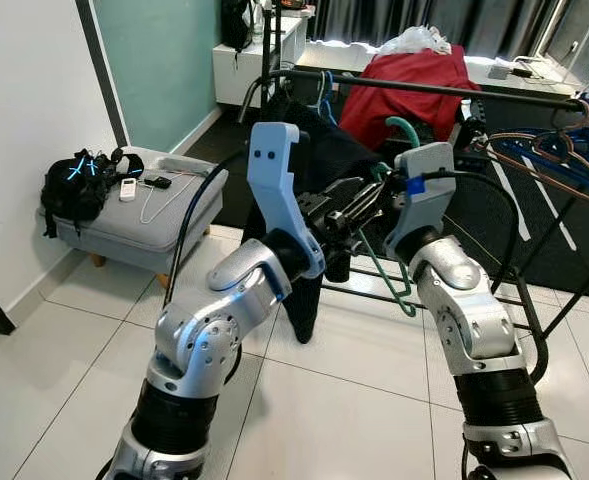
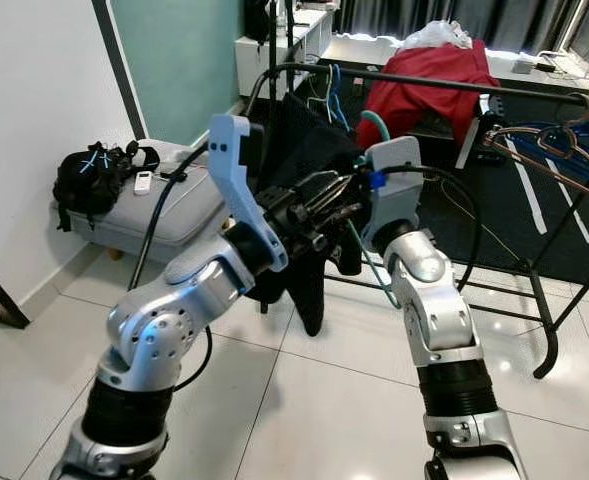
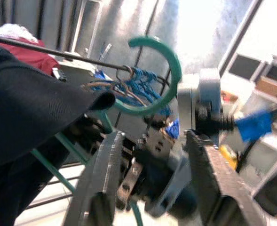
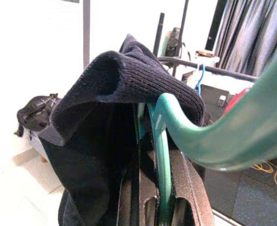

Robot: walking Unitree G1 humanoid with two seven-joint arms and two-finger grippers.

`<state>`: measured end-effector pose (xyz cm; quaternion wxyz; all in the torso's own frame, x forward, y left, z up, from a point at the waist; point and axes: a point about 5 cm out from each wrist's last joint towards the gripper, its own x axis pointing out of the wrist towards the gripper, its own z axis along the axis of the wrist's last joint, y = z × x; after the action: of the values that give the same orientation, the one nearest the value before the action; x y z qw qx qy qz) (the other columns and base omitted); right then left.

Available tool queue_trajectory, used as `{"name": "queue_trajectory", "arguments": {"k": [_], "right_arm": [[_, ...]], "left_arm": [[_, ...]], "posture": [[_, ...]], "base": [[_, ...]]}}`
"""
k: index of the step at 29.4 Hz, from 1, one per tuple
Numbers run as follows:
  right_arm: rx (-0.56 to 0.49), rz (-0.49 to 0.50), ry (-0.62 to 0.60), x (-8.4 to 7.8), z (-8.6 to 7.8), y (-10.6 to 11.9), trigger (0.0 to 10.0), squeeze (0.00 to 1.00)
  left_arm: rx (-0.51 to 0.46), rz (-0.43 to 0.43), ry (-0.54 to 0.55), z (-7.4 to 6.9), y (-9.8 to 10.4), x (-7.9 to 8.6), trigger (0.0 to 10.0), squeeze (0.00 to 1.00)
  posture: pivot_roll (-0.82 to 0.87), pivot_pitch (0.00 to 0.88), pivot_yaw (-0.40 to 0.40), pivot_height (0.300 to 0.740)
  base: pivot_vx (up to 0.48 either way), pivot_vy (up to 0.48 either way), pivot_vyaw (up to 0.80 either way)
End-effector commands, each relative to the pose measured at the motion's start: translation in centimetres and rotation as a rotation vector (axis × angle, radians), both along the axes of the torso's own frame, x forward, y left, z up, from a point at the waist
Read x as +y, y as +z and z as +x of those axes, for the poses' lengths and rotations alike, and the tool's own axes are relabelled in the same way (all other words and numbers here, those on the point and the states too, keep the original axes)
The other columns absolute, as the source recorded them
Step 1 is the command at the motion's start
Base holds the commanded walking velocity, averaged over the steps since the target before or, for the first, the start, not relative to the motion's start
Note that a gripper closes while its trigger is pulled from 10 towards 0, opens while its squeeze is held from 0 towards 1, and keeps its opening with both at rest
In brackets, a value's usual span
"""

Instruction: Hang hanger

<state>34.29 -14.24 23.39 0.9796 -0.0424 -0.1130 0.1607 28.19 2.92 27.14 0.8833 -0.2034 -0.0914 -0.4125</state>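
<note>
Left eye view: white tile floor, seemingly bedroom.

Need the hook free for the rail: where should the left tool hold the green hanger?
Hold the hanger at its neck just under the hook, coming from the robot's left. The hook curls up clear of the black garment, which covers the shoulders, and the right tool already clamps the hanger near its neck.

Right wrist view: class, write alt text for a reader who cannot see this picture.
Two black fingers of the right gripper are closed on a green hanger whose thick hook curves across the foreground. A dark knitted garment is draped over the hanger. Behind are a clothes rail, grey curtains and a black bag.
</note>
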Motion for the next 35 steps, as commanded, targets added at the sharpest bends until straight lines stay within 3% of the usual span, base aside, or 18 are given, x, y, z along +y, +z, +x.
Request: {"name": "queue_trajectory", "arguments": {"k": [1, 6, 9, 10, 11, 14, 20, 21, 23, 24, 25, 26, 27, 28, 32, 35], "right_arm": [[-0.094, 0.049, 0.032, 0.1, 0.1, 2.1, 10.0, 0.00], [-0.129, 0.083, 0.063, -0.2, 0.2, 3.1, 10.0, 0.00], [-0.151, 0.208, 0.126, -0.7, 0.1, 4.5, 10.0, 0.00], [-0.157, 0.307, 0.176, -1.1, -0.1, 5.4, 10.0, 0.00], [-0.157, 0.307, 0.176, -1.1, -0.1, 5.4, 10.0, 0.00], [-0.171, 0.511, 0.342, -2.2, -0.8, 7.3, 10.0, 0.00], [-0.183, 0.536, 0.429, -2.9, -1.3, 7.9, 10.0, 0.00], [-0.196, 0.561, 0.462, -3.9, -1.6, 8.4, 10.0, 0.00], [-0.196, 0.561, 0.462, -3.9, -1.6, 8.4, 10.0, 0.00], [-0.208, 0.583, 0.486, -4.7, -1.9, 8.9, 10.0, 0.00], [-0.212, 0.605, 0.512, -5.5, -2.2, 9.3, 10.0, 0.00], [-0.214, 0.617, 0.528, -5.9, -2.4, 9.5, 10.0, 0.00], [-0.214, 0.617, 0.528, -5.9, -2.4, 9.5, 10.0, 0.00], [-0.204, 0.622, 0.548, -6.0, -2.5, 9.6, 10.0, 0.00], [-0.189, 0.610, 0.639, -5.6, -3.2, 10.0, 10.0, 0.00], [-0.193, 0.598, 0.708, -5.0, -3.7, 10.5, 10.0, 0.00]], "left_arm": [[-0.032, 0.045, -0.075, -0.8, 0.0, -0.4, 10.0, 1.00], [-0.037, 0.060, -0.034, -0.3, -0.1, 0.7, 10.0, 1.00], [-0.037, 0.065, 0.043, 0.5, -0.2, 1.8, 10.0, 1.00], [-0.036, 0.054, 0.082, 0.8, -0.1, 2.3, 10.0, 1.00], [-0.036, 0.054, 0.082, 0.8, -0.1, 2.3, 10.0, 1.00], [-0.044, 0.046, 0.168, 1.3, 0.0, 3.3, 10.0, 1.00], [-0.056, 0.062, 0.181, 1.2, -0.1, 3.8, 10.0, 1.00], [-0.085, 0.091, 0.221, 1.1, 0.0, 4.9, 10.0, 0.78], [-0.085, 0.091, 0.221, 1.1, 0.0, 4.9, 10.0, 0.78], [-0.116, 0.122, 0.269, 1.0, 0.1, 6.0, 10.0, 0.78], [-0.152, 0.127, 0.347, 1.0, 0.7, 8.1, 10.0, 0.42], [-0.176, 0.127, 0.399, 1.0, 1.1, 9.4, 10.0, 0.42], [-0.176, 0.127, 0.399, 1.0, 1.1, 9.4, 10.0, 0.42], [-0.196, 0.124, 0.451, 1.0, 1.6, 10.8, 10.0, 0.01], [-0.203, 0.152, 0.485, 0.7, 1.2, 11.6, 10.0, 0.00], [-0.197, 0.207, 0.444, 0.4, -0.1, 10.1, 10.0, 0.00]], "posture": [[-0.04, 0.000, -0.033, 0.740], [-0.03, 0.000, -0.034, 0.740], [-0.03, 0.000, -0.035, 0.740], [-0.03, 0.000, -0.034, 0.740], [-0.03, 0.000, -0.034, 0.740], [-0.03, 0.000, -0.032, 0.740], [-0.03, 0.000, -0.033, 0.740], [-0.03, 0.000, -0.032, 0.740], [-0.03, 0.000, -0.032, 0.740], [-0.02, 0.000, -0.033, 0.740], [-0.02, 0.000, -0.035, 0.740], [-0.02, 0.000, -0.035, 0.740], [-0.02, 0.000, -0.035, 0.740], [0.00, 0.000, -0.045, 0.740], [0.00, 0.000, -0.047, 0.740], [-0.01, 0.000, -0.051, 0.740]], "base": [[0.000, 0.000, 0.00], [0.000, 0.000, 0.00], [0.000, 0.000, 0.00], [0.000, 0.000, 0.00], [0.000, 0.000, 0.00], [0.000, 0.000, 0.00], [0.000, 0.000, 0.00], [0.000, 0.000, 0.00], [0.000, 0.000, 0.00], [0.000, 0.000, 0.00], [0.000, 0.000, 0.00], [0.000, 0.000, 0.00], [0.000, 0.000, 0.00], [0.000, 0.000, 0.00], [0.000, 0.000, 0.00], [0.000, 0.000, 0.00]]}}
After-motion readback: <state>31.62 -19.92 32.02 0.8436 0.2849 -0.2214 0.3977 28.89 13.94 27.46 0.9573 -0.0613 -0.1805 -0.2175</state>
